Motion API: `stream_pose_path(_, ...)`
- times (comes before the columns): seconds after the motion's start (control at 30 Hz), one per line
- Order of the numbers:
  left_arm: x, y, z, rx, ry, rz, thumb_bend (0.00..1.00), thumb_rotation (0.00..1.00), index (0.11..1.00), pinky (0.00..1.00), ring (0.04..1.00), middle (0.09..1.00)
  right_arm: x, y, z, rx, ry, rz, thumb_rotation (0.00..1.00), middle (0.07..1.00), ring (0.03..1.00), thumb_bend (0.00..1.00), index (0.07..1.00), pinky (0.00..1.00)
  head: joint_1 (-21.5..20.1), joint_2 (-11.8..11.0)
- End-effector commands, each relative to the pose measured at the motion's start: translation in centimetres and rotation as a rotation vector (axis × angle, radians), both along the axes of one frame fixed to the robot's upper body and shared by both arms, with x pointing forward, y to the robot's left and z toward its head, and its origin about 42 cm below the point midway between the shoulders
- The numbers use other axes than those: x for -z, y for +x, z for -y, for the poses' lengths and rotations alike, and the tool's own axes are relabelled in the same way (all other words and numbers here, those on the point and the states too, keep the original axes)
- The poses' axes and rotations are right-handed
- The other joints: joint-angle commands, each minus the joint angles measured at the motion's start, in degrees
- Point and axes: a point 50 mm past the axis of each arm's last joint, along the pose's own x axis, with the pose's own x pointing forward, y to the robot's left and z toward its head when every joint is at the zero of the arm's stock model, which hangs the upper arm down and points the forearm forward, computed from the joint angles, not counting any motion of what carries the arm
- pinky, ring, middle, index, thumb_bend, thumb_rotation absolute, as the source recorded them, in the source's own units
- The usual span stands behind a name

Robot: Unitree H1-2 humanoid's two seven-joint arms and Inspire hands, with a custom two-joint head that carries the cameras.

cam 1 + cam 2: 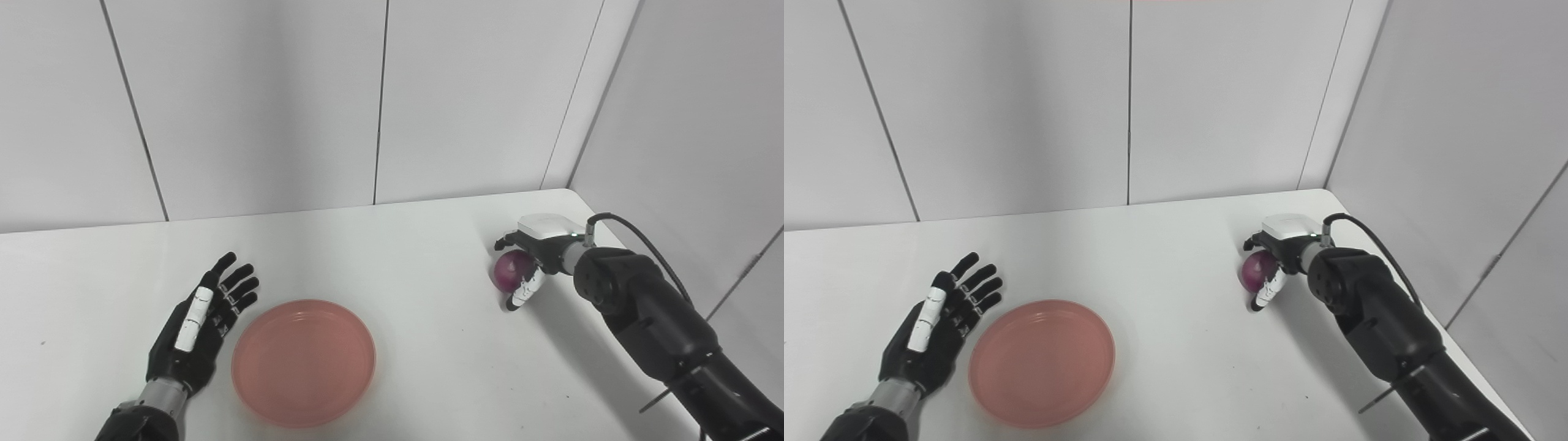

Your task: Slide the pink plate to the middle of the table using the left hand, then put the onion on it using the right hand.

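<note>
A round pink plate (304, 361) lies on the white table (398, 257), near the front, left of centre. My left hand (199, 324) is open, fingers spread, just left of the plate's rim and not holding it. A purple onion (509, 270) sits at the right side of the table. My right hand (539, 254) is wrapped around the onion, fingers over its top and far side, thumb below it; the onion seems to rest on the table. In the right eye view the plate (1042, 362), onion (1257, 271), left hand (937, 327) and right hand (1281, 254) show the same.
White wall panels (380, 104) close off the back and right of the table. The table's right edge and rounded far corner (576, 196) lie close to the right arm. A black cable (643, 242) loops from the right wrist.
</note>
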Motion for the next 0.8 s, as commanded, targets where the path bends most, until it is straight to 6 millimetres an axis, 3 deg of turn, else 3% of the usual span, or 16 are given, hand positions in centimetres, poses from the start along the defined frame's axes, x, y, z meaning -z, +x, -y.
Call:
stream_pose_path(0.0,4.0,-2.2,-1.1,-0.019,0.041,-0.185,0.79,0.67,0.893,0.89,0.861,0.858,-2.9,0.5,0.4,0.019,0.008,0.075,0.27,0.858,0.862,1.00,0.832,0.68,0.1,0.1)
stream_pose_path(0.77,3.8,-2.1,-0.9,-0.020,0.040,-0.182,0.80,0.66,0.885,0.88,0.857,0.849,-1.4,0.6,0.7,0.020,0.037,0.017,0.24,0.796,0.743,1.00,0.788,0.61,0.6,0.5)
